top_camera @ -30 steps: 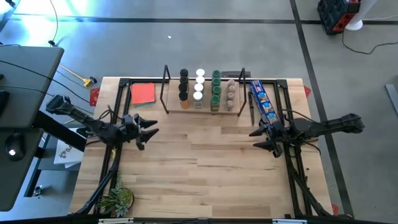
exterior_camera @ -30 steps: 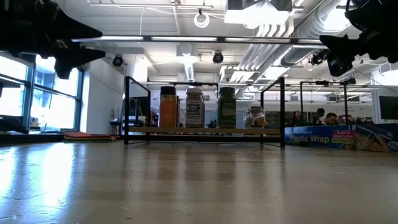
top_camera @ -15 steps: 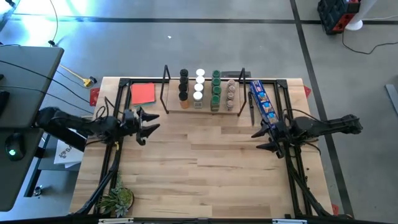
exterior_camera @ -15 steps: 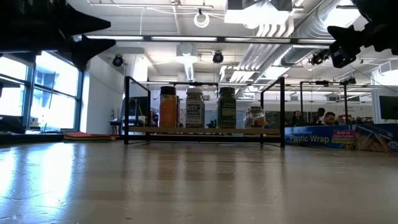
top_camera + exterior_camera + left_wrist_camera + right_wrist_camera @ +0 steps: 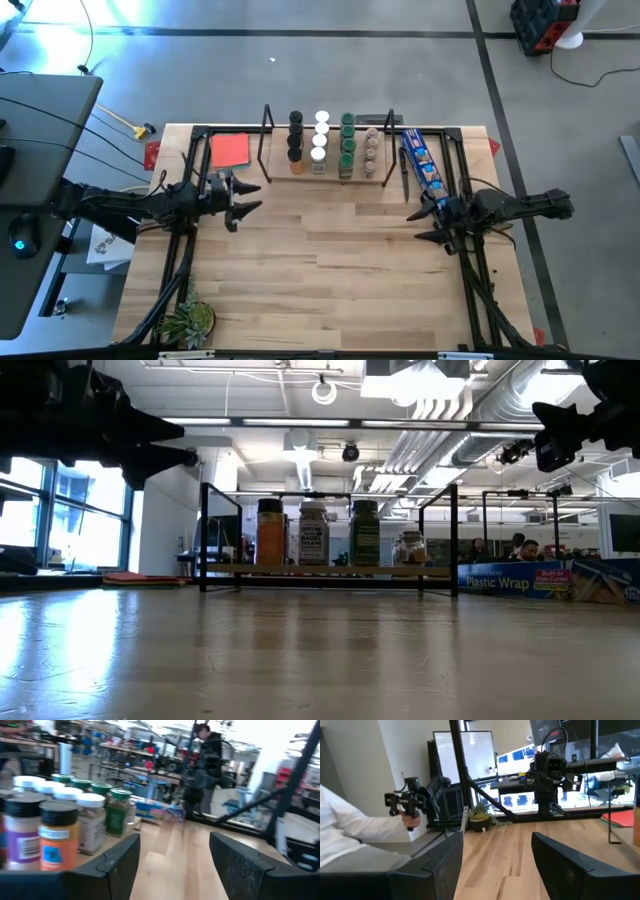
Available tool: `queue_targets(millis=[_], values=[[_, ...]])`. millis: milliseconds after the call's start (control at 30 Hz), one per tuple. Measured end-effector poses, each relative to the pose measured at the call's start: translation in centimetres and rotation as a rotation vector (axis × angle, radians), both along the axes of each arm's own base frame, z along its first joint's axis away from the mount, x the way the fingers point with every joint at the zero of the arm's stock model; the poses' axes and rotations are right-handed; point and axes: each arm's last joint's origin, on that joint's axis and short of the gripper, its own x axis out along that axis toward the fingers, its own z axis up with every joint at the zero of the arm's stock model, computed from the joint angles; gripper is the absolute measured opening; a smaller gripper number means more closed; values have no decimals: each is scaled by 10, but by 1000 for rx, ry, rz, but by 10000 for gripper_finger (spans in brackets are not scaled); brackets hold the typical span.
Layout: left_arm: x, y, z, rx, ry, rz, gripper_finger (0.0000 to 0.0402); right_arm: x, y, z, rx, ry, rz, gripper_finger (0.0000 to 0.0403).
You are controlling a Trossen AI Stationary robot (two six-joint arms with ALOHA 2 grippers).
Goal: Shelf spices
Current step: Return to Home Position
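The shelf (image 5: 277, 160) stood at the far middle of the table (image 5: 330, 285) and held all the spice jars (image 5: 346, 145), upright in four rows running near to far: black lids on the left, then white, then green, then pale tan on the right. A red square (image 5: 230, 150) lay just left of the shelf and a long blue packet (image 5: 422, 160) just right of it. The left gripper (image 5: 248, 200) hung above the table's left side, near the shelf's left end, its fingers (image 5: 115, 865) spread and holding nothing. The right gripper (image 5: 415, 226) hung above the right side, by the packet's near end, its fingers (image 5: 440, 865) likewise spread and empty
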Motion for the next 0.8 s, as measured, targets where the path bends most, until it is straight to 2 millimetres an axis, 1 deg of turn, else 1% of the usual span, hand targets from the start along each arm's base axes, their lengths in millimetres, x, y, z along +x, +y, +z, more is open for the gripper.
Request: queue_targets(millis=[133,200,267,333,467,667,800], values=[[0,-1,-1,4,9,-52,236,0,-2,2,-7,-22,-14,222],[1,-2,-2,15,26,-51,236,0,-3,2,-17,-22,-17,215],[0,-1,-6,41,70,-25,236,1,-4,-2,-28,18,-33,208],[0,0,-10,65,122,6,236,2,-7,-9,-21,88,-81,203],[-1,2,-19,93,217,55,236,3,-11,-12,11,129,-203,202],[-2,2,-26,95,292,59,236,4,-11,-12,8,134,-209,202],[-2,2,-26,95,297,59,236,4,-11,-12,7,135,-209,202]])
